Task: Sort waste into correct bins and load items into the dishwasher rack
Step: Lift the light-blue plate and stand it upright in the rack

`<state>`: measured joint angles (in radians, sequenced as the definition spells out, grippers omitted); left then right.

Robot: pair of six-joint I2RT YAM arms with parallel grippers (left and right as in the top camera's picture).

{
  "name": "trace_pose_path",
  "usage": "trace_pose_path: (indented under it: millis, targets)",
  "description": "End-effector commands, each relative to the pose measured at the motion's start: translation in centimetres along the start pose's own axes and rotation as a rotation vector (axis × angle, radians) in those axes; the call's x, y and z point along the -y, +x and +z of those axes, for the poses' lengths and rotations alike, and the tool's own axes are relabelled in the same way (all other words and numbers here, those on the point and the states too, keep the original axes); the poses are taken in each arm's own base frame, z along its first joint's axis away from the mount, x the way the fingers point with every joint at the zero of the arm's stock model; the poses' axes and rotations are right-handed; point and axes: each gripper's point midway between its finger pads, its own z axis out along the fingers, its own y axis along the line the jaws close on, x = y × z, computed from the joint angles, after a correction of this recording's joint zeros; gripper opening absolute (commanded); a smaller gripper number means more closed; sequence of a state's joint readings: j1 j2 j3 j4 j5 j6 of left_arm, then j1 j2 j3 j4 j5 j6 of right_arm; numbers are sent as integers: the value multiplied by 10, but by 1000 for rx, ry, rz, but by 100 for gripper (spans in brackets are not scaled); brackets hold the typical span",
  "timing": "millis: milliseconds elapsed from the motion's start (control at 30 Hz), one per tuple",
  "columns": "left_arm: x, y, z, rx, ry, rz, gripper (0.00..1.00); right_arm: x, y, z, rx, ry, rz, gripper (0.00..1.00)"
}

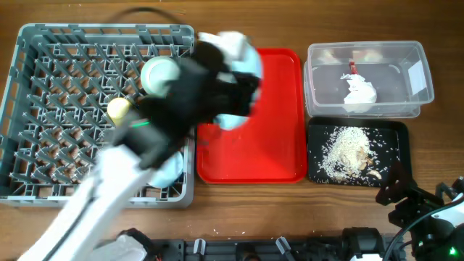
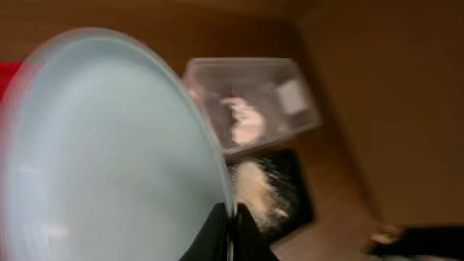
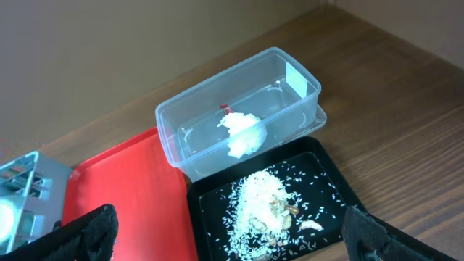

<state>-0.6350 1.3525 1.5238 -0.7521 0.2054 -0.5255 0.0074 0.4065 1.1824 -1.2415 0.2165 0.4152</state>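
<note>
- Pinching light blue plate (image 2: 109, 145) by rim in left gripper (image 2: 230, 221), near rack's (image 1: 43, 109) right edge
- Resting right gripper (image 3: 230, 221), spread wide, at bottom right corner
- Binned already: napkin (image 1: 359, 93), wrapper (image 1: 353, 69), rice (image 1: 348, 148)
- Left, seemingly: racking plate

The grey pegged dishwasher rack (image 1: 43, 109) holds a pale green bowl (image 1: 158, 75) and a yellow cup (image 1: 118, 109). A light blue plate (image 2: 101, 159) is steeply tilted, its rim pinched in the left claw (image 2: 230, 225). The clear tub (image 1: 366, 46) holds a napkin (image 1: 359, 93) and a red wrapper (image 1: 353, 69); rice (image 1: 346, 148) lies heaped in the black tray (image 1: 391, 141).
</note>
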Motion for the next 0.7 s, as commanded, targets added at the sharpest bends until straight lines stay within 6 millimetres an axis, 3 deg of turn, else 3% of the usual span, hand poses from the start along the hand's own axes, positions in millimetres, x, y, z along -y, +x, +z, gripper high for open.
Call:
trace_pose_path:
  millis: [0, 133, 200, 267, 500, 667]
  targets:
    - [-16, -12, -54, -104, 273, -149, 4, -1, -1, -2, 9, -8, 10, 100]
    - [-65, -32, -82, -143, 442, -317, 4, -1, -1, -2, 9, -8, 10, 100]
    - [-105, -36, -79, -146, 412, -434, 4, -1, -1, -2, 9, -8, 10, 100]
    - [-129, -30, -77, -157, 381, -470, 4, -1, -1, -2, 9, -8, 10, 100]
    - [-172, -12, -67, -189, 228, -518, 4, -1, -1, -2, 9, -8, 10, 100]
    - [-182, -11, -64, -184, 169, -504, 4, -1, -1, -2, 9, -8, 10, 100]
